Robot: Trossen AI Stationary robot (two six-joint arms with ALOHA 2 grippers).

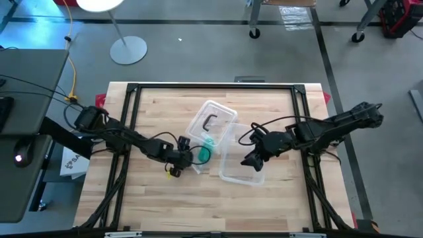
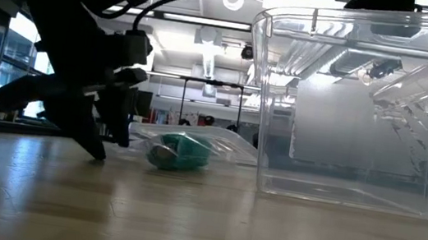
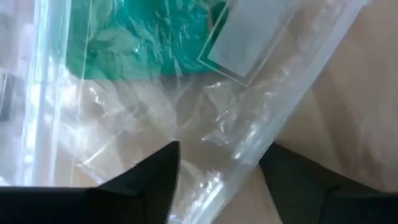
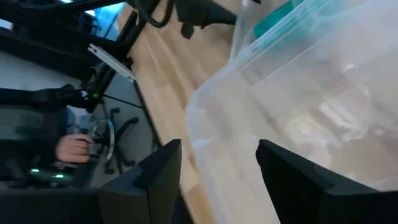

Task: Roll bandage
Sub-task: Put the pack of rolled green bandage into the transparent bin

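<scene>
On the wooden table (image 1: 152,205), my left gripper (image 1: 184,157) sits low at the edge of a crinkly clear plastic bag (image 3: 205,124), its two dark fingers (image 3: 149,180) spread apart with a fold of the bag's film lying between them. From the wrist view I cannot tell whether either finger touches the plastic; nothing is pinched between them. The bandage (image 2: 179,151), a small green roll, lies inside that bag, just beyond my left fingertips and resting on the tabletop. From above it shows as a green patch (image 1: 207,149) between the gripper and the clear plastic lid with the black handle (image 1: 211,121), which lies flat just behind it.

From table height, my left arm comes down at the picture's left, the fingers planted close to the wood just beside the bagged roll, apart from the green itself.

My right gripper (image 1: 253,160) hangs over the near rim of the clear plastic box (image 2: 356,114), which stands upright on the table to the right of the bag. Its fingers (image 4: 155,180) are parted as well, straddling the box's wall, and they hold nothing that I can see.

Beyond the table's edge, in my right wrist view, a person's hand (image 4: 73,147) rests near an office chair's base (image 4: 115,146) on the floor.
</scene>
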